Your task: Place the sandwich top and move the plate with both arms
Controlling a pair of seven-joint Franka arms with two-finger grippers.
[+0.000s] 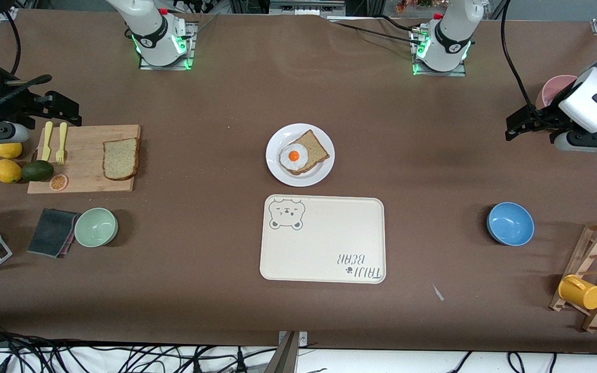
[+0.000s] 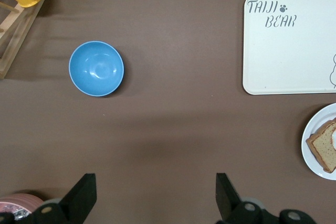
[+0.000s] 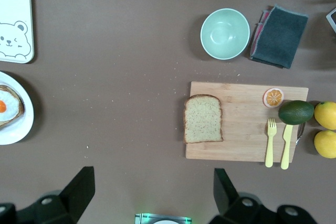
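Observation:
The sandwich top (image 1: pixel 121 158) (image 3: pixel 203 118), a pale speckled bread slice, lies flat on a wooden cutting board (image 1: pixel 83 178) toward the right arm's end of the table. The white plate (image 1: pixel 280 139) (image 2: pixel 314 165) (image 3: pixel 28 111) sits mid-table and carries a browner bread slice (image 1: pixel 315 146) with a fried egg (image 1: pixel 293 156) on it. My right gripper (image 1: pixel 65 109) (image 3: pixel 153 174) hangs open and empty over the table by the board's corner. My left gripper (image 1: pixel 516 124) (image 2: pixel 155 182) hangs open and empty over bare table at the left arm's end.
A cream bear-printed tray (image 1: pixel 324 243) lies nearer the front camera than the plate. A blue bowl (image 1: pixel 510 224), a wooden rack with a yellow mug (image 1: pixel 581 291) and a pink cup (image 1: pixel 557 85) stand at the left arm's end. A green bowl (image 1: pixel 96 226), a dark cloth (image 1: pixel 52 232), lemons, an avocado and yellow cutlery are around the board.

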